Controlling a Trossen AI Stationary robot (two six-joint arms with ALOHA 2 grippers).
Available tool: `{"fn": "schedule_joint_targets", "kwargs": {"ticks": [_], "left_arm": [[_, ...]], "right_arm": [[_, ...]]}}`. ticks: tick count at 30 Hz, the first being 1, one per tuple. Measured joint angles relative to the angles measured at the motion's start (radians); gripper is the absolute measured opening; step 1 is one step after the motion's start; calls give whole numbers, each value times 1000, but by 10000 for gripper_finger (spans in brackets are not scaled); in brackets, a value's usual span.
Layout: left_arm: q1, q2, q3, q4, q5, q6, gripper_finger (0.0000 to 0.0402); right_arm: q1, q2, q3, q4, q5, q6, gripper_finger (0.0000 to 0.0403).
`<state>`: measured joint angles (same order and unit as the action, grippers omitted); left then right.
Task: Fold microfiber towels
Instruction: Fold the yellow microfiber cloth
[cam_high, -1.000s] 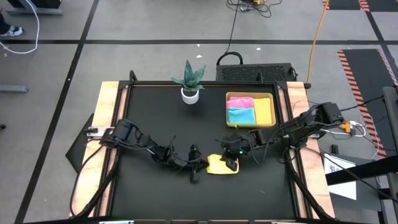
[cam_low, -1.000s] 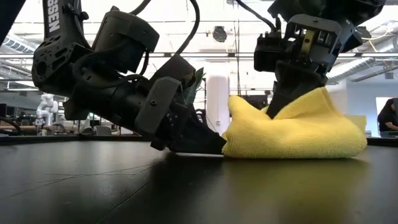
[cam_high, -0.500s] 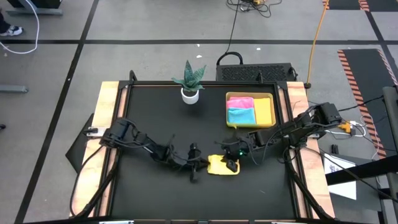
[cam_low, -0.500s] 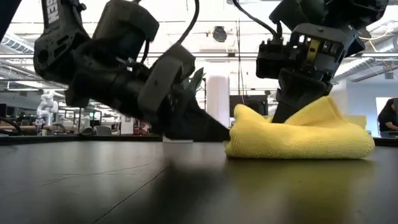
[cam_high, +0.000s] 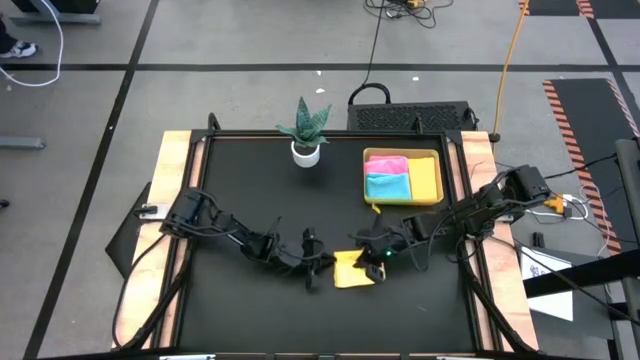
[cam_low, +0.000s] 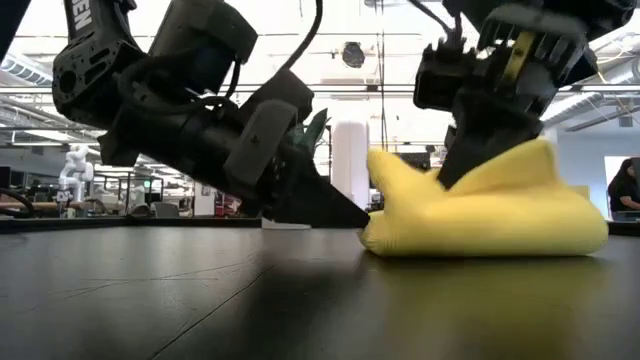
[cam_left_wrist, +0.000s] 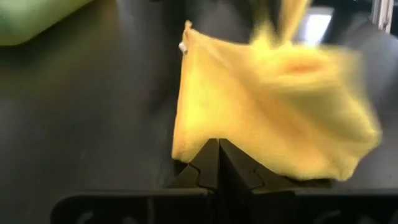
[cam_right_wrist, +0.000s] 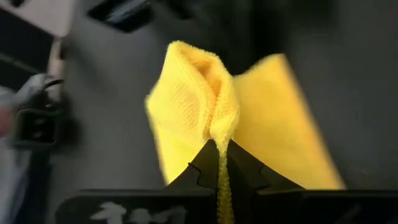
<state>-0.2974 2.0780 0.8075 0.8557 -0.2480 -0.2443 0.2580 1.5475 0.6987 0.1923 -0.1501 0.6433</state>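
Near the front middle of the black table: a yellow towel (cam_high: 353, 269) lies bunched, with both grippers at it.
Right gripper (cam_right_wrist: 219, 163): clenched on a raised fold of the yellow towel, which stands up in a ridge between its fingers.
Left gripper (cam_left_wrist: 218, 163): fingers pressed together, tips at the towel's near edge; the wrist view leaves it unclear whether any cloth is pinched between them or they only touch it.
Other towels: a pink towel (cam_high: 388, 162), a light blue towel (cam_high: 388, 186) and a yellow-orange one (cam_high: 426, 180) lie folded in the yellow tray (cam_high: 403, 203) at the back right of the table, well apart from the work.
Also on the table: a small potted plant (cam_high: 306, 131) near the back edge.
Risk, slipping: the right gripper holds only a thin pinch, so a quick pull could likely drag the fold out.
Risk, bunching: if the left tips do not pin the edge, the whole towel may slide with the right gripper, leaving a lump instead of a flat fold.
Risk, collision: the two grippers sit close together, so a crossing move could knock them.
Writing: white capital letters run along the left arm in the low view, only partly readable, ending in "SSEN".
Labels on towels or tray: none readable.
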Motion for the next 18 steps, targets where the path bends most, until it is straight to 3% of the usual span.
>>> {"fn": "schedule_joint_targets", "kwargs": {"ticks": [9,18], "left_arm": [[-1,-2,1,5,0,5,4],[-33,-152,1,-170,-50,13,16]], "right_arm": [[-30,6,0,-16,49,-2,4],[-29,6,0,-25,49,-3,4]]}}
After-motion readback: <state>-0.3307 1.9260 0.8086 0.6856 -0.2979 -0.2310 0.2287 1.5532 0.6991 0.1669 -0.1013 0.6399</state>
